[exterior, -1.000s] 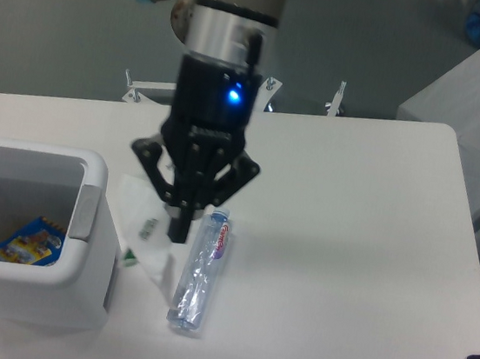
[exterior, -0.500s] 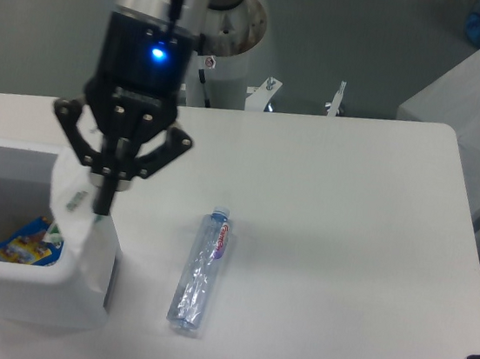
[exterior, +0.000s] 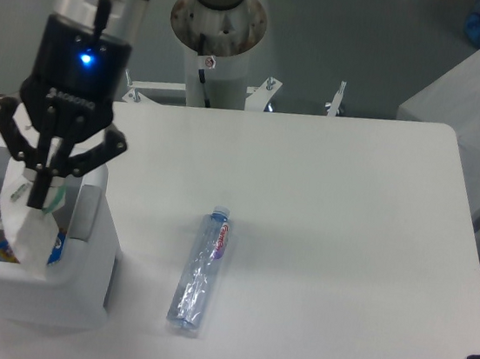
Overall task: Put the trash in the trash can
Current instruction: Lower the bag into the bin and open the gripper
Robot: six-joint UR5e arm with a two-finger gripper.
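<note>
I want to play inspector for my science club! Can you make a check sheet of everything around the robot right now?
Surface: white table, mostly bare.
Job's things: crushed water bottle lies flat on the table, apart from the trash can. Crumpled wrapper hangs from the tool over the can's opening, not yet dropped.
Clutter: blue-and-yellow packet inside the can, mostly hidden by the wrapper.
Grippers: tool above the can, shut on the wrapper, blue light on.
Cables: nothing seen.
Surroundings: robot base post behind the table, metal brackets at the far edge, grey floor, pale box at right.
</note>
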